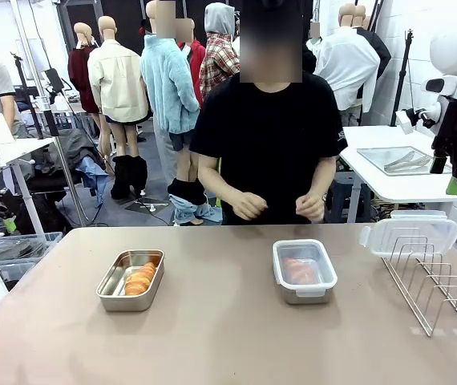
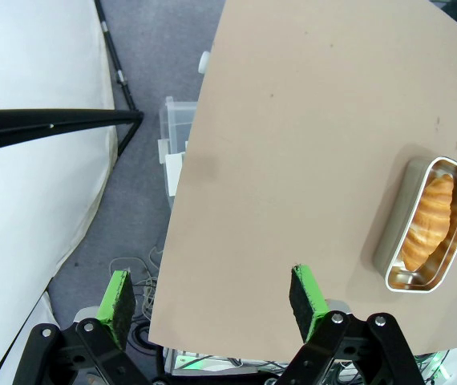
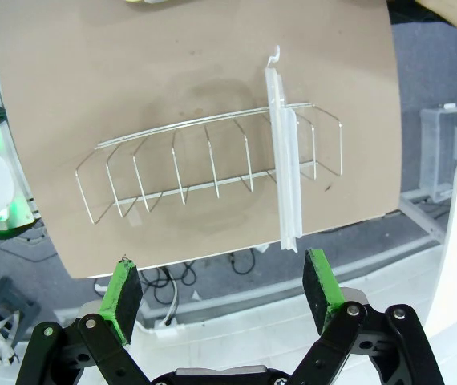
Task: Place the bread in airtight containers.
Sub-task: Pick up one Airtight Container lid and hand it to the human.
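Both rolls lie in their pans while the robot's left hand (image 2: 210, 281) and right hand (image 3: 220, 263) hang with fingers spread wide apart, holding nothing.

The tan tabletop (image 1: 228, 345) has a person (image 1: 268, 136) in a black T-shirt standing at its far side. At its right edge is a silver wire rack (image 1: 437, 289) with a loose clear plastic lid (image 1: 409, 235) standing on edge in its far slots. Near the middle, a rectangular stainless-steel pan (image 1: 305, 295) is closed under its own clear lid, with a golden-brown croissant-shaped roll (image 1: 298, 271) visible inside. Well to its left, a matching open pan (image 1: 128, 303) holds the second ridged roll (image 1: 140, 278), lying lengthwise.
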`<state>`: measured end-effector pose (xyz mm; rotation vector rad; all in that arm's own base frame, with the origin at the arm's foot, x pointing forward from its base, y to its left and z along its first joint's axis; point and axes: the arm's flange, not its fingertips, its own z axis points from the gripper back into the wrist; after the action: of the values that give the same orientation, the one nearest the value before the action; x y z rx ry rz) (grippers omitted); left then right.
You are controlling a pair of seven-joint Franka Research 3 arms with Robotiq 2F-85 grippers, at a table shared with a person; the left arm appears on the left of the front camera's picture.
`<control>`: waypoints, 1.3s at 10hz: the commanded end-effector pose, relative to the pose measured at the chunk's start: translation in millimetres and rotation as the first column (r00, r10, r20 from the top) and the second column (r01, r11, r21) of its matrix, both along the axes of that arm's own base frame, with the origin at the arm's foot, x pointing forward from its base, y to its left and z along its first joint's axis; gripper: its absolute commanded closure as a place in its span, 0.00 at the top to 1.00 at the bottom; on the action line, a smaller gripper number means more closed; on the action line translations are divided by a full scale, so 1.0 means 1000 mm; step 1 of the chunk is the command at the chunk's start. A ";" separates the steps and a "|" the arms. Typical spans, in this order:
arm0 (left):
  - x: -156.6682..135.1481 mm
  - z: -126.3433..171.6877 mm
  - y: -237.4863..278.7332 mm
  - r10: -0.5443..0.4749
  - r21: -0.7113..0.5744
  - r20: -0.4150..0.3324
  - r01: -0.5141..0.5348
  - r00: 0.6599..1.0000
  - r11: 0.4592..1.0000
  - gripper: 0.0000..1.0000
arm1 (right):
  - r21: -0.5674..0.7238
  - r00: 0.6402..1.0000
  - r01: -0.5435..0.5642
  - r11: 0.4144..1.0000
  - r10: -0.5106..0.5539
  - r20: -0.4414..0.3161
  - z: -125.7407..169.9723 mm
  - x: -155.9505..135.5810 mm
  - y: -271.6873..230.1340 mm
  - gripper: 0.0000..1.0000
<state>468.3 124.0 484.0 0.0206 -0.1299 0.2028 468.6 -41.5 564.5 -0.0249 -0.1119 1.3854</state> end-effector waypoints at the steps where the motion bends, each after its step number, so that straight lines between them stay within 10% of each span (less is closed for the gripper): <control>1: -0.001 0.000 0.001 0.003 -0.001 0.002 -0.003 1.000 1.000 1.00 | -0.001 1.000 -0.015 1.000 0.015 -0.002 0.000 -0.002 -0.001 1.00; 13: -0.001 0.000 0.001 0.003 -0.001 0.002 -0.003 1.000 1.000 1.00 | -0.029 0.999 0.010 1.000 -0.009 0.037 -0.006 0.004 0.004 1.00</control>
<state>468.3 124.0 484.0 0.0206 -0.1299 0.2028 469.9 -41.2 564.7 -0.0333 -0.1165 1.3853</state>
